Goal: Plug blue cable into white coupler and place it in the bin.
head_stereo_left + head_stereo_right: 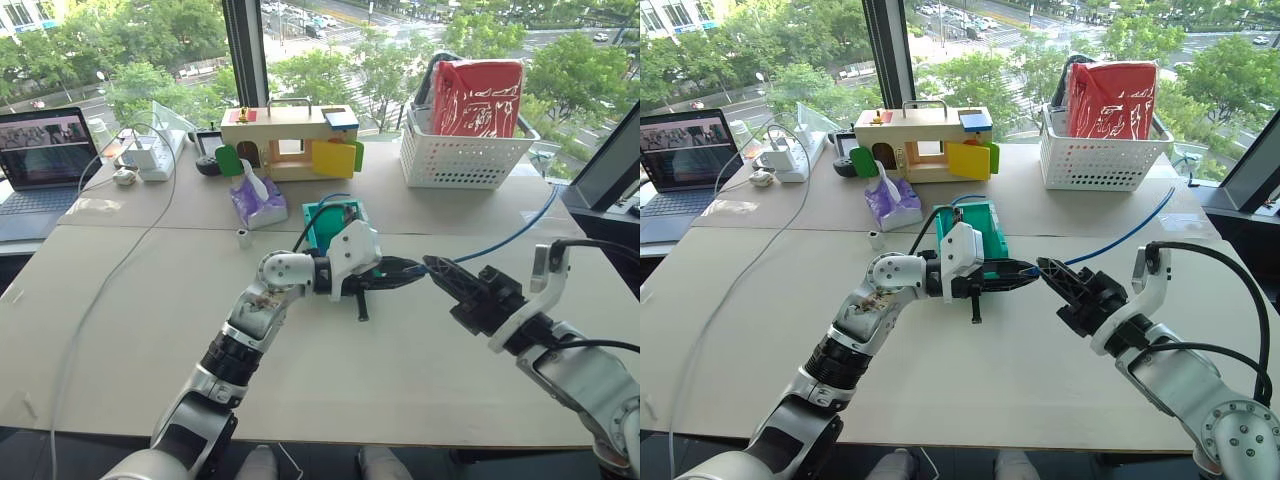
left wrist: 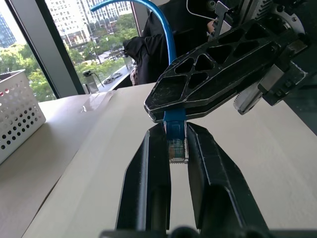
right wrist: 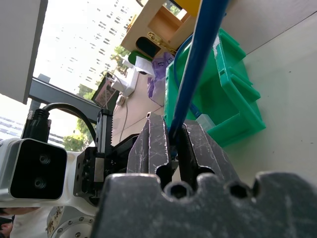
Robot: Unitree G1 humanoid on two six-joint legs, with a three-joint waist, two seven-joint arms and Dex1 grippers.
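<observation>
My right pincer [image 1: 432,266] is clenched on the blue cable [image 3: 194,74], just behind its clear plug [image 2: 177,148]. My left pincer [image 1: 412,268] meets it tip to tip above the worktop [image 1: 400,370]; the plug sits between its two fingers [image 2: 148,168], which stand slightly parted beside it, and I cannot tell whether they press on it. The plug end lies roughly level and points toward my left wrist. From the grip the cable's long axis runs away to my right and toward the far side, rising in a shallow curve and ending free in the air over the far right part of the worktop.

Just behind my left pincer stands the bin [image 1: 985,222], teal-green, resting on the worktop, with a loop of blue cable inside it; the right wrist view shows it close behind the gripped cable. Farther back sit a purple tissue pack [image 1: 256,203], the small white coupler [image 1: 243,238] and a wooden toy house [image 1: 290,140]. A white lattice basket [image 1: 460,155] holding a red bag [image 1: 478,97] stands at the far right, well apart. At the far left are a laptop [image 1: 42,160] and a white power strip [image 1: 150,155], whose pale cord [image 1: 110,280] trails across the worktop, clear of both pincers.
</observation>
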